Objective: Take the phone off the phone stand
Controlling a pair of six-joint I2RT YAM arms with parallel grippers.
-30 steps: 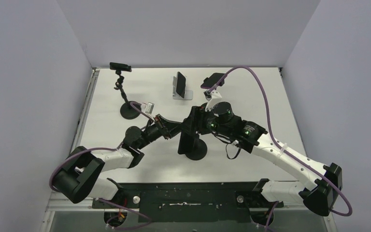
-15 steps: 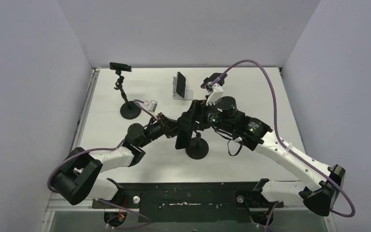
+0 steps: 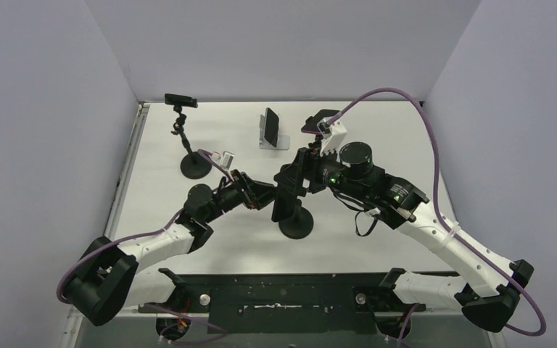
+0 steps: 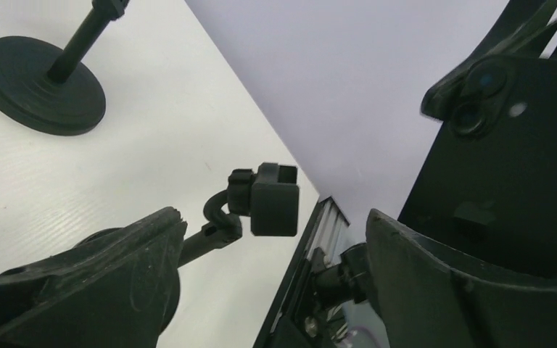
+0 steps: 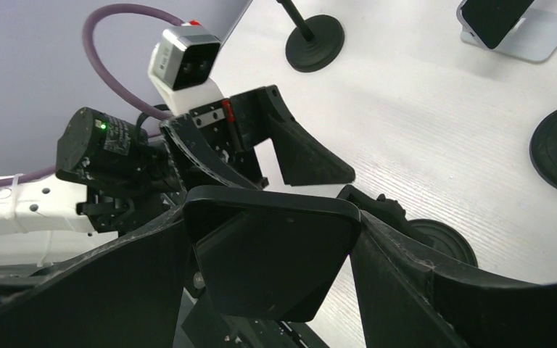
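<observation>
Right jaws clenched on flat black rectangular phone (image 5: 272, 254), apart from black round-based phone stand (image 3: 295, 226) on white bench (image 3: 246, 246); left jaws released

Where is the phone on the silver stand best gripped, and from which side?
Probably its upper end, across the two side edges, from above: the phone leans on the silver stand, lower end seated there, so only the top is free.

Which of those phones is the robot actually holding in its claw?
The front, central phone: the right claw grips its edges. The other phones, farther back, sit on stands with no claw on them.
</observation>
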